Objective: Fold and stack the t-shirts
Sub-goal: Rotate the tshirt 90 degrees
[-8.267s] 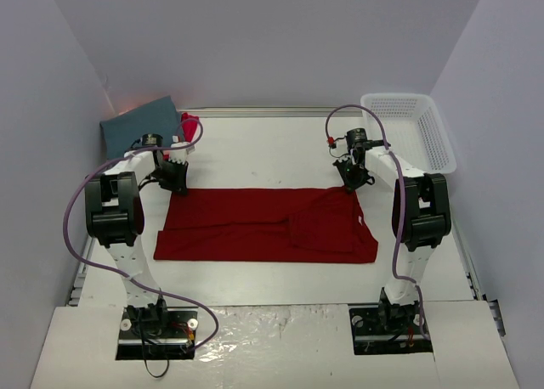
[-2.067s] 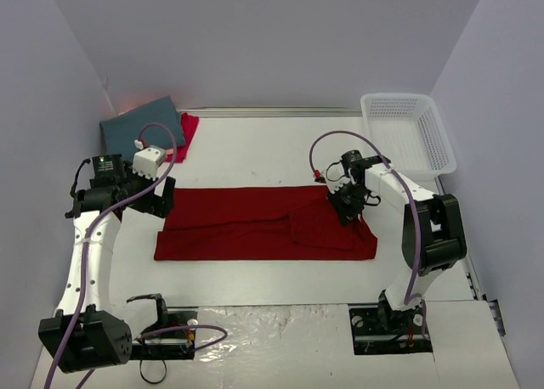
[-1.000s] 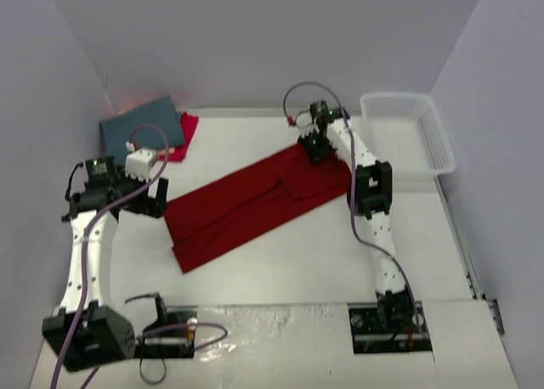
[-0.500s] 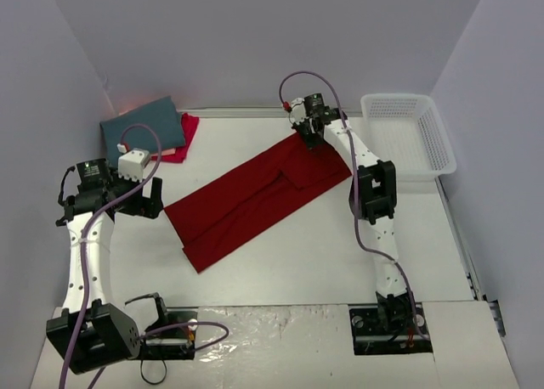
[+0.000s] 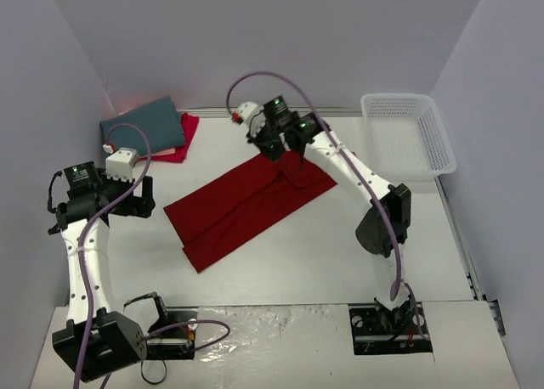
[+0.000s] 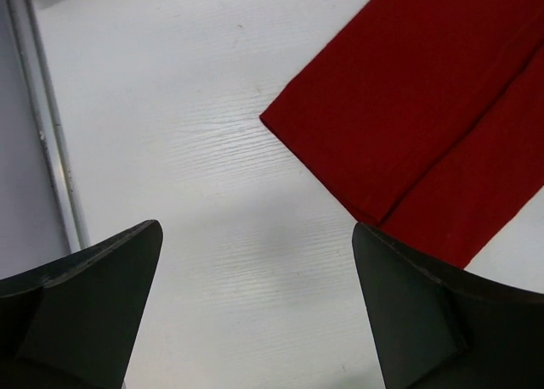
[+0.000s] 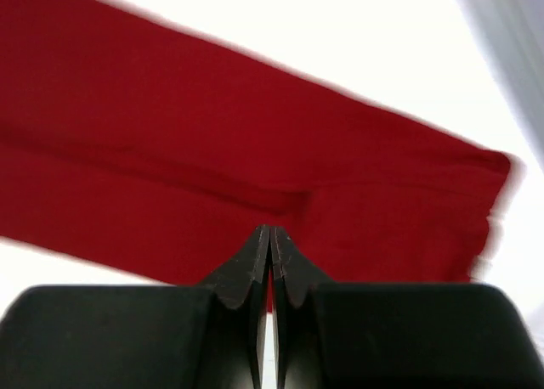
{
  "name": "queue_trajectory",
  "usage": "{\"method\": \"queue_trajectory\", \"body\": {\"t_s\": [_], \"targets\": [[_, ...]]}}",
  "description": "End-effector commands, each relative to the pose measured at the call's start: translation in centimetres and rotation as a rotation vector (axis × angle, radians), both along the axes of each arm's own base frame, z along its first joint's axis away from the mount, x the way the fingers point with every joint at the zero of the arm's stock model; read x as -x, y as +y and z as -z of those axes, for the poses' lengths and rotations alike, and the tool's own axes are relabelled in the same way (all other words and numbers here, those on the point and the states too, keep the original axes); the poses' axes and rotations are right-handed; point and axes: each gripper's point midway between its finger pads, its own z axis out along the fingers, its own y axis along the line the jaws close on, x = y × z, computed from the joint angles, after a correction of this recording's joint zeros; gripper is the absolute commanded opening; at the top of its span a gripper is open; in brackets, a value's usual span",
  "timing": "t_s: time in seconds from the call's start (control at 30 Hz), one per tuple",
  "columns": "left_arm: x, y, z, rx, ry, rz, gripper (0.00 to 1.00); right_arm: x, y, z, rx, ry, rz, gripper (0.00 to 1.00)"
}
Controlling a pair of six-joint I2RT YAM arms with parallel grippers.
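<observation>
Deep red t-shirt [image 5: 251, 206]: already folded lengthwise into a long strip. It's laid slantwise across the middle of the table [image 5: 280, 274], one end toward the near left, the other toward the far edge.
Right gripper [image 7: 270, 233]: fingers are pressed tight together above the strip. Nothing looks to be clamped between them, though the wrist view is blurry, so that's a best guess.
Left gripper [image 6: 257, 236]: fingers are spread wide with nothing held. It's hung over bare table near the left edge, just beside the strip's near-left corner.
Other t-shirts: slate-teal one [image 5: 143, 126] is parked in the far left corner. The pinkish-red one [image 5: 184, 134] is seen poking out at its right side, touching it.
Basket [image 5: 406, 134]: white mesh, far right corner, not involved.
Step in hand: probably the strip is getting lined up for the crosswise fold. Lengthwise folding looks done, stacking isn't.
Next move: one end of the strip would need to be carried over the other. Corners should be gripped cleanly so the layers aren't dragged apart.
</observation>
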Motion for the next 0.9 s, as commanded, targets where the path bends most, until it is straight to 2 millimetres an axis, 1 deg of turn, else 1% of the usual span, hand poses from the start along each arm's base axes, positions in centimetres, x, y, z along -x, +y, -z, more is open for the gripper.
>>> {"method": "queue_trajectory", "body": {"t_s": [0.0,0.03,0.07,0.1,0.13,0.2,0.23,0.3,0.33,0.37,0.4,0.43,0.47,0.5,0.53,0.57,0.6,0.67,0.7,0.77,0.8,0.87], "targets": [[-0.1,1.5,-1.9,-0.004,-0.072,-0.086,0.94,8.1,2.4,7.9,0.174,0.256,-0.156,0.00],[-0.1,1.9,-2.2,-0.001,-0.081,-0.106,0.94,9.1,3.0,8.3,0.186,0.260,-0.178,0.00],[0.0,2.7,-2.6,0.006,-0.094,-0.151,0.94,10.1,3.6,8.8,0.205,0.265,-0.196,0.00],[0.1,3.2,-2.8,0.006,-0.104,-0.172,0.94,11.1,4.0,9.4,0.221,0.276,-0.214,0.00],[0.2,3.7,-3.1,0.006,-0.115,-0.197,0.94,12.7,5.3,10.0,0.236,0.283,-0.252,0.00],[0.6,4.8,-3.3,0.009,-0.124,-0.247,0.94,14.2,6.4,10.8,0.251,0.296,-0.283,0.00],[0.7,5.1,-3.5,0.009,-0.133,-0.258,0.95,15.5,7.3,11.8,0.271,0.311,-0.311,0.00],[0.9,5.8,-3.5,0.013,-0.133,-0.287,0.94,16.8,8.1,12.9,0.298,0.322,-0.337,0.00],[1.0,5.9,-3.5,0.015,-0.131,-0.294,0.94,17.3,8.4,13.9,0.317,0.332,-0.349,0.00],[1.1,6.1,-3.5,0.015,-0.131,-0.303,0.94,18.3,9.0,14.4,0.331,0.333,-0.373,0.00],[1.2,6.3,-3.6,0.016,-0.132,-0.313,0.94,18.7,9.2,15.3,0.354,0.341,-0.381,0.00],[1.3,6.4,-3.6,0.017,-0.132,-0.314,0.94,19.5,9.7,15.7,0.367,0.336,-0.401,0.00],[1.4,6.4,-3.6,0.017,-0.133,-0.316,0.94,19.7,10.0,16.0,0.372,0.335,-0.406,0.00],[1.5,6.4,-3.7,0.018,-0.139,-0.314,0.94,20.0,10.2,16.7,0.385,0.344,-0.412,0.00],[1.6,6.6,-3.7,0.018,-0.139,-0.321,0.94,20.2,10.4,17.0,0.391,0.344,-0.418,0.00],[1.6,6.6,-3.7,0.018,-0.142,-0.321,0.94,20.4,10.9,16.9,0.388,0.337,-0.428,0.00],[1.6,6.5,-3.8,0.021,-0.150,-0.315,0.94,20.4,11.1,17.4,0.395,0.340,-0.429,0.00],[1.6,6.4,-3.7,0.024,-0.144,-0.310,0.94,20.4,11.6,17.5,0.396,0.329,-0.437,0.00],[1.6,6.4,-3.7,0.024,-0.142,-0.311,0.94,20.5,11.7,18.2,0.407,0.334,-0.440,0.00],[1.7,6.5,-3.6,0.026,-0.140,-0.314,0.94,20.3,12.2,18.3,0.404,0.329,-0.442,0.00],[1.7,6.5,-3.6,0.026,-0.139,-0.313,0.94,20.3,12.3,18.7,0.411,0.332,-0.446,0.00],[1.7,6.5,-3.5,0.028,-0.139,-0.308,0.94,20.1,12.5,18.8,0.414,0.324,-0.447,0.00]]}}
